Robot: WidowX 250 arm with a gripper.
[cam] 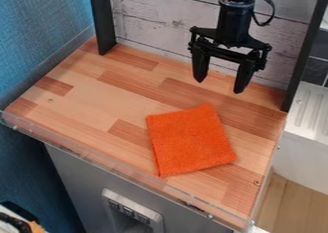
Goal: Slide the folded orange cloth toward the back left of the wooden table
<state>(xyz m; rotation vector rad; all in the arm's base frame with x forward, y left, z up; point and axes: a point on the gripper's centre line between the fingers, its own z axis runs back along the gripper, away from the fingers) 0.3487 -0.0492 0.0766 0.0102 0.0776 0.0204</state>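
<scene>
Clear plastic lip point(102, 159) nearest, running along the front edge of the butcher-block countertop point(96, 100). Countertop is the largest item, laid in mixed light and reddish wood strips. Grey cabinet front point(76, 179) drops away below it. Blue textured wall point(38, 35) on the left; whitewashed plank backboard point(160, 18) behind, framed by a black left upright point(102, 21) and a black right upright point(304, 50). White ridged fixture point(314, 112) beyond the right edge.

Black WidowX arm point(237, 21) enters at top, right of centre. Its two-finger gripper point(219, 86) hangs over the back right of the countertop, fingers well apart, pointing down, nothing between them. No contact with the cloth.

Orange terry cloth point(192, 141), smallest of the lot: flat on the countertop, right of centre, turned slightly askew, nearer the front than the gripper. Roughly rectangular, corners spread. A second layer seems to show along its left edge; probably folded, fold count unclear.

Progress, as judged: cloth is down flat and ungripped, so no grasp or lift is under way. Whether its neat lie is a finished result or a starting state, cannot tell.
</scene>
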